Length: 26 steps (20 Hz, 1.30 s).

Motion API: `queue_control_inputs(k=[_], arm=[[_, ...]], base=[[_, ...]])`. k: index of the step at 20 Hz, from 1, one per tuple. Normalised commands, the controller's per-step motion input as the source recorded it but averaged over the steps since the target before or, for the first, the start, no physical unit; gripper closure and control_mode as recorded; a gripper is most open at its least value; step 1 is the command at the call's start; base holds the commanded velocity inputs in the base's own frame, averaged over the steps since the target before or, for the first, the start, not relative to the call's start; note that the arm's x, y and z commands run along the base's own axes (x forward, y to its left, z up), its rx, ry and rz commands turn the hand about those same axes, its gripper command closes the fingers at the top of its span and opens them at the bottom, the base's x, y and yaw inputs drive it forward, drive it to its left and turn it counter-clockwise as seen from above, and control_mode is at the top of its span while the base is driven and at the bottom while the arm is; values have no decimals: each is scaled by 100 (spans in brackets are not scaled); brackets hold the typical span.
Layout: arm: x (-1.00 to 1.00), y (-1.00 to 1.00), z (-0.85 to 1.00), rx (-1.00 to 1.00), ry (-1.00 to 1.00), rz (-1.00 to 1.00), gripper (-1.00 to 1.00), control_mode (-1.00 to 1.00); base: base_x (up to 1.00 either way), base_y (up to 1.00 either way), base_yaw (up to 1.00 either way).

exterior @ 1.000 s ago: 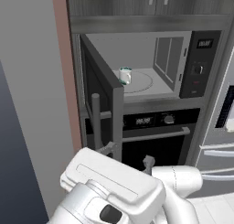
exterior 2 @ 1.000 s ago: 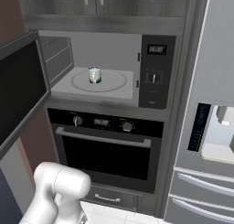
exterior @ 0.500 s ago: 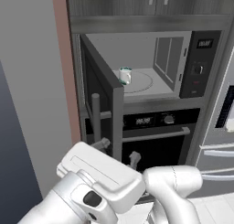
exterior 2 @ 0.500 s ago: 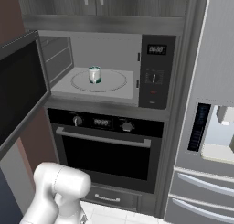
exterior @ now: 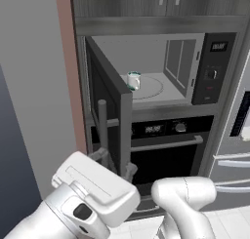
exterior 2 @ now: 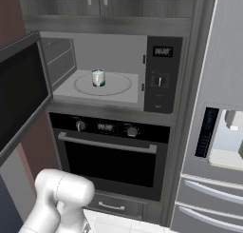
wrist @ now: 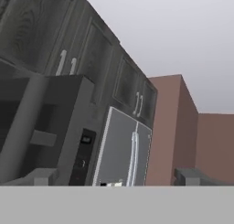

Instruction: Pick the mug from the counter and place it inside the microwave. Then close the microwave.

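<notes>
The pale mug (exterior: 133, 80) (exterior 2: 98, 77) stands upright on the round turntable inside the microwave (exterior: 161, 69) (exterior 2: 107, 87). The microwave's dark glass door (exterior: 110, 111) (exterior 2: 21, 94) hangs wide open to the left, and its vertical bar handle (exterior: 102, 130) (wrist: 23, 127) faces me. Low in front of the door, just beside the handle's lower end, my gripper (exterior: 116, 162) (wrist: 116, 177) is open with nothing between its fingers. The counter is out of view.
Under the microwave sits an oven (exterior: 166, 150) (exterior 2: 111, 156) with knobs and a horizontal handle. A steel fridge (exterior 2: 213, 132) (wrist: 123, 150) fills the right. Dark cabinets (exterior 2: 95, 1) run above, and a reddish wall panel (exterior: 68, 62) borders the left.
My hand has swung left and up across the front of the oven, and its fingers now sit by the lower part of the open door's handle. The mug and door have not moved.
</notes>
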Motion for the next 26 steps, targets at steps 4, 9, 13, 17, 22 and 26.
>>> queue_control_inputs(k=[4, 9, 13, 17, 22, 26], arm=[[19, 5, -22, 0, 0, 0, -100, -100], [13, 8, -22, 0, 2, 0, -100, -100], [5, 18, -15, -2, 12, -2, -100, -100], [6, 16, -15, -4, 16, -5, -100, -100], [14, 8, -13, -5, 10, -8, -100, -100], [28, 7, -23, -5, 0, -11, -100, -100]], base=[[0, 0, 0], [0, 0, 0], [0, 0, 0], [0, 0, 0], [0, 0, 0], [0, 0, 0]])
